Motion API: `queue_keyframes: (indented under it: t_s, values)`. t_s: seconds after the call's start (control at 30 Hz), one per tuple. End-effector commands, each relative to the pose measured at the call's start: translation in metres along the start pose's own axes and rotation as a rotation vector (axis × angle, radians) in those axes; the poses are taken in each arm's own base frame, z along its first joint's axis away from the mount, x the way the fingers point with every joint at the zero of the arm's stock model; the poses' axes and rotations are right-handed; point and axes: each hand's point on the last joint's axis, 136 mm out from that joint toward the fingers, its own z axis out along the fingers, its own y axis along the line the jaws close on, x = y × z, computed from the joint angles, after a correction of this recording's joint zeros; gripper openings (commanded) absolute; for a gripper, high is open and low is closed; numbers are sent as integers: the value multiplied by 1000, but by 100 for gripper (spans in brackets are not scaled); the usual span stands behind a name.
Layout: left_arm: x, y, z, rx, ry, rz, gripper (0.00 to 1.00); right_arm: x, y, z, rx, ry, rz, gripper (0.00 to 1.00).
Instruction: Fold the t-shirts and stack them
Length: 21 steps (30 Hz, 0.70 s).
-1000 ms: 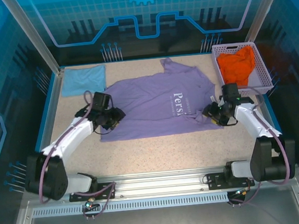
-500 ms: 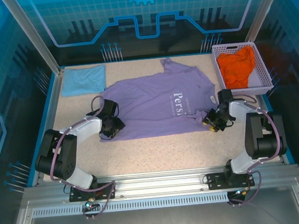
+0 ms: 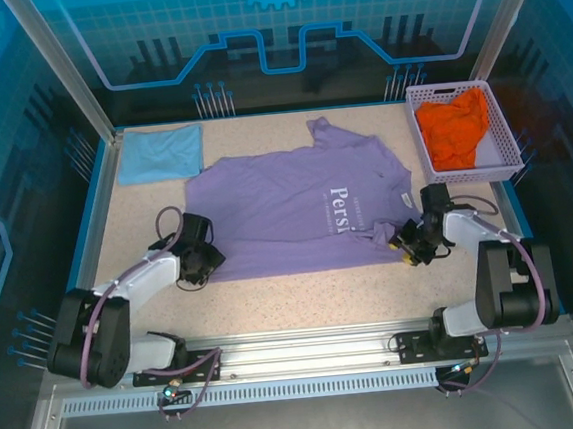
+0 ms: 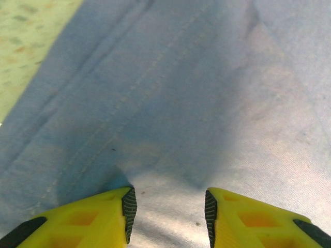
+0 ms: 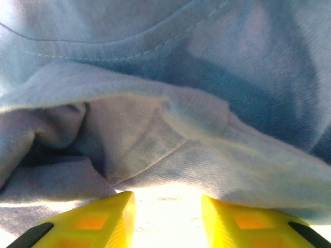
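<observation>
Soft, limp lavender shirt [image 3: 286, 209] spread flat mid-frame (bunches readily). Touched at its lower hem by left gripper [image 3: 202, 262], lower left, and right gripper [image 3: 409, 243], lower right. Best held taut at both corners.

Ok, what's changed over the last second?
The left end effector and right end effector drew back toward the near edge, and the purple shirt slid nearer with them. Whether they grip it is unclear. The blue shirt, orange shirt and basket stayed put.
</observation>
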Motion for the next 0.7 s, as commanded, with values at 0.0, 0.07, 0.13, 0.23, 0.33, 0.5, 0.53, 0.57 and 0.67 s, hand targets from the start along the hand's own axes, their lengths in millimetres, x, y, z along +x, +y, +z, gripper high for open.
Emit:
queue_keyframes:
  t_s: [0.0, 0.07, 0.13, 0.23, 0.33, 0.5, 0.53, 0.57, 0.67]
  values:
    - [11, 39, -6, -104, 12, -45, 44, 24, -26, -2, 78, 38, 53, 41]
    - [13, 43, -13, -96, 5, -55, 44, 33, -25, -5, 69, 37, 43, 44]
    - [12, 44, -22, -80, -12, -61, 44, 38, -22, -9, 58, 28, 25, 47]
    - [4, 33, -42, -26, -48, -49, 46, 32, -20, -26, 72, -40, -18, 53]
    - [-8, -1, -70, 78, -92, 44, 51, 17, -10, -55, 73, -149, -79, 67]
    - [7, -104, -108, 311, -95, 399, 59, 4, 27, -85, -68, -260, -236, 75]
    - [21, -130, -111, 380, -69, 487, 58, 4, 33, -86, -88, -258, -258, 74]
    - [36, -151, -113, 431, -45, 556, 58, 4, 38, -85, -107, -252, -280, 72]
    - [93, -209, -108, 563, 93, 714, 59, 8, 50, -74, -132, -176, -330, 65]
